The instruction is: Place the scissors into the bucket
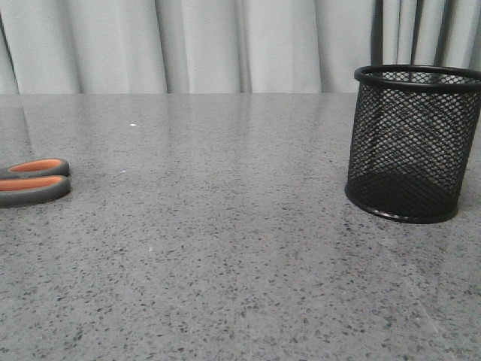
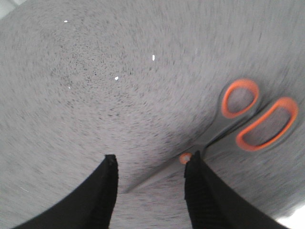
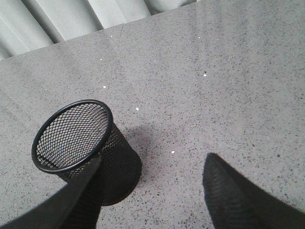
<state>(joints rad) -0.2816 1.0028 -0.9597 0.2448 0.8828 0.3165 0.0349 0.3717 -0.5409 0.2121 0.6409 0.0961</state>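
The scissors (image 1: 34, 181) lie flat at the table's left edge in the front view; only the grey, orange-lined handle loops show there. In the left wrist view the scissors (image 2: 248, 119) lie on the table, with the orange pivot beside one fingertip and the blades running between the fingers. My left gripper (image 2: 150, 164) is open above the blades, holding nothing. The bucket (image 1: 412, 143), a black mesh cup, stands upright at the right. In the right wrist view the bucket (image 3: 86, 148) is empty. My right gripper (image 3: 152, 162) is open away from it, one finger only overlapping its side in that view.
The grey speckled table (image 1: 225, 248) stretches between the scissors and the bucket. Pale curtains (image 1: 188, 41) hang behind the far edge. Neither arm shows in the front view.
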